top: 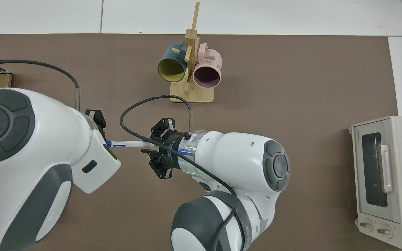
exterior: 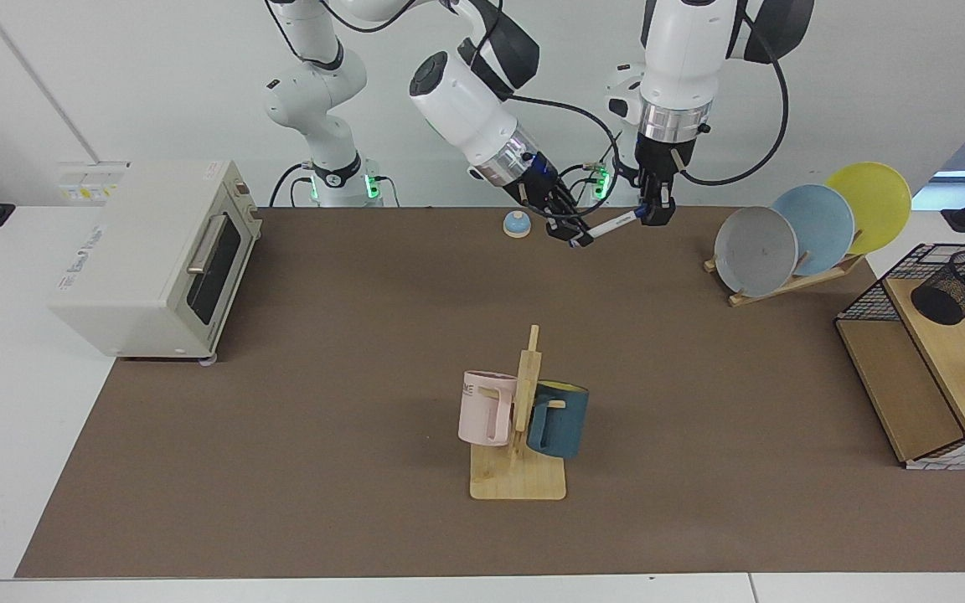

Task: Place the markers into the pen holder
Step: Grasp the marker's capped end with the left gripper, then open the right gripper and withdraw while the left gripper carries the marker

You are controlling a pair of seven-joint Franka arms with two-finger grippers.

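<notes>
Spanning both grippers above the mat's far edge, the marker [exterior: 614, 224] is gripped by right gripper [exterior: 576, 235] and left gripper [exterior: 651, 213]; pen holder [exterior: 959, 287] remains empty.

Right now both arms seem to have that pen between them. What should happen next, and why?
Probably the right hand should let go. The marker spans both hands above the table, its blue cap in the left hand, and the pen holder sits far off on the left arm's side.
</notes>
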